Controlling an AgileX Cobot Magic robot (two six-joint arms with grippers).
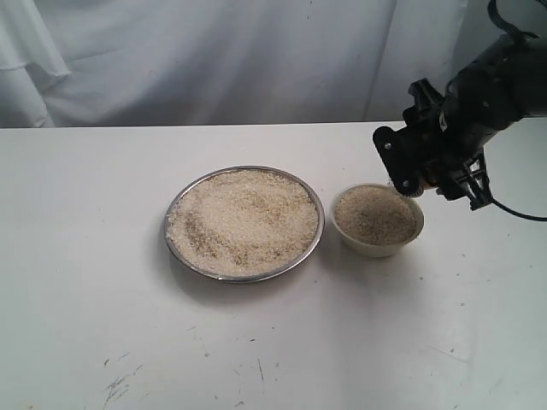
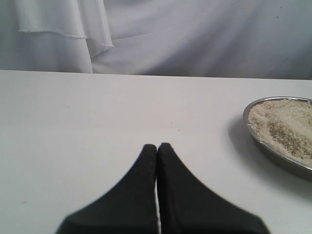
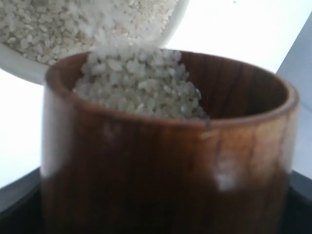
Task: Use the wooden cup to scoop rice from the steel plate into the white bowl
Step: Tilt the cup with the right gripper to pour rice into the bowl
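White table (image 1: pixel 85 299); wooden cup (image 3: pixel 165 165) above white bowl (image 1: pixel 377 245)

The rice (image 1: pixel 244 218) is off-white to beige on the shiny silver steel plate (image 1: pixel 248 277); the white bowl (image 1: pixel 376 249) at the plate's three o'clock is cream. The wooden cup (image 3: pixel 161 170) is glossy reddish-brown with darker vertical grain streaks. The table (image 1: pixel 85 299) is white with faint dark scuffs, the left pincer (image 2: pixel 157 148) black.

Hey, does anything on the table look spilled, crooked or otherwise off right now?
Nothing spilled that I can see: rice lies in the plate, bowl and cup, none on the table. The cup is tipped over the bowl, which fits pouring. Only oddity: dark scuff marks on the table, low in the exterior view.
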